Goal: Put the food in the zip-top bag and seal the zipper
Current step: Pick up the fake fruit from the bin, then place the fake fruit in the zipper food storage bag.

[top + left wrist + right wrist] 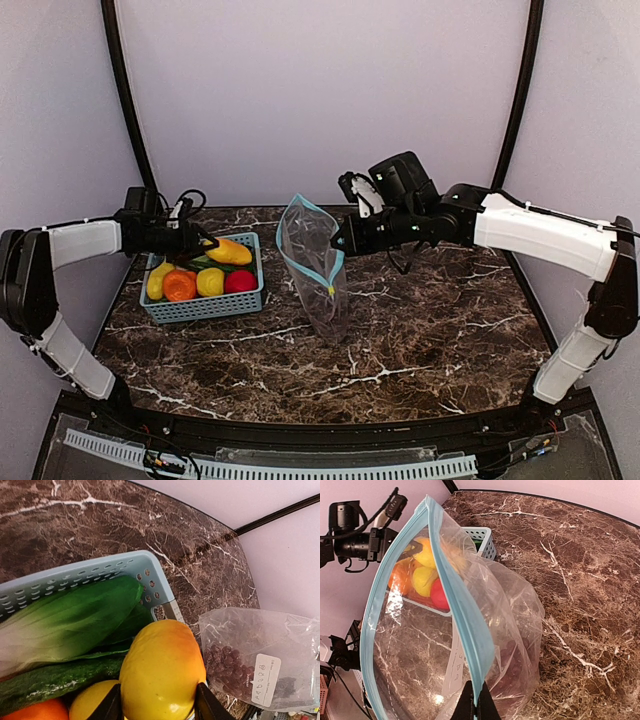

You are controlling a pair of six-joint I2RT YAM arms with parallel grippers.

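Left jaws are clamped on the yellow-orange mango (160, 670) in the teal basket (150, 575). The pads (112, 706) look pressed on both its flanks, and the fruit is not lifted yet. To do this well I'd lift straight up clear of the basket rim, so the cabbage (70, 615) and cucumber (50, 680) beside it don't drag along. Then I'd swing right and drop in from above the bag mouth.

Right jaws are pinched shut on the zipper (465, 630), holding the zip-top bag (420, 645) upright with its mouth agape, just right of the basket. Purple grapes (225, 667) sit at its bottom. I'd hold that pinch steady — thin crinkly plastic, likely to fold if bumped.

The surface (430, 330) is dark brown marble pattern with white veins, glossy. Beyond it are plain lilac walls (320, 90) — two black poles (125, 90) curve up.
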